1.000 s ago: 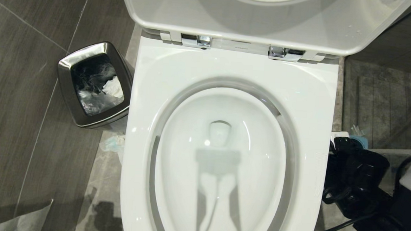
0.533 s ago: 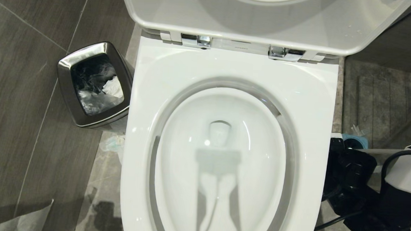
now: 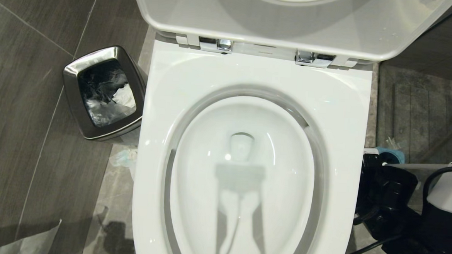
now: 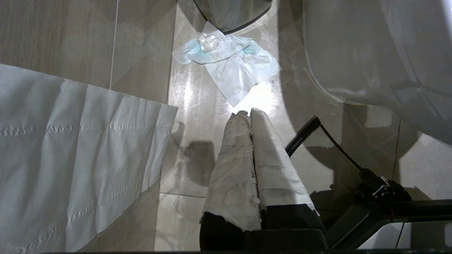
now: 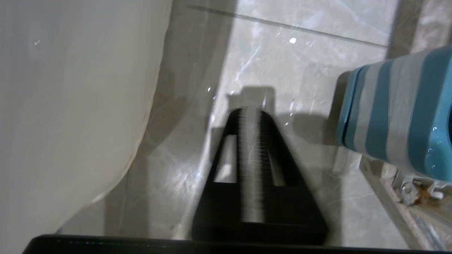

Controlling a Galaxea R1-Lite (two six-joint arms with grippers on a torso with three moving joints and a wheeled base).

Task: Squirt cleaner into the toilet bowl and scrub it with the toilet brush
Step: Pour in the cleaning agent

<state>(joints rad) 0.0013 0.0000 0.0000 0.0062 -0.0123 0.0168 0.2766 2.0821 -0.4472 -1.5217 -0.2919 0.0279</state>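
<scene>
So, the big glossy white ceramic toilet bowl (image 3: 174, 74) fills the middle of the head view, with its white hinged seat and lid (image 3: 293, 26) tipped up at 12 o'clock. The oval basin looks clean and shiny, with only a shadow lying across it.

The right gripper (image 5: 251, 116) is down by the floor at roughly 4 o'clock from the basin, just outside the bowl's outer wall. Its black fingers (image 5: 282, 169) are blurry, but there's a thin slit of light between them, so the claw looks cracked apart just a little, and it has nothing in it. The blue-and-grey striped square brush holder (image 5: 395, 123) stands on the pale marble floor tiles (image 5: 289, 56) close beside that claw, not touching it. In the head view a bit of the holder peeks out at 3 o'clock from the bowl.

The left gripper (image 4: 246, 113) hangs low on the other side, its two paper-wrapped fingers (image 4: 233, 165) pressed flat together and empty. A crumpled white-and-blue tissue (image 4: 229, 60) lies on the floor beyond its tips, and a large white paper sheet (image 4: 70, 158) hangs near it.

A small square steel bin (image 3: 102, 93) with a dark liner sits at 10 o'clock from the basin, right beside the bowl.
</scene>
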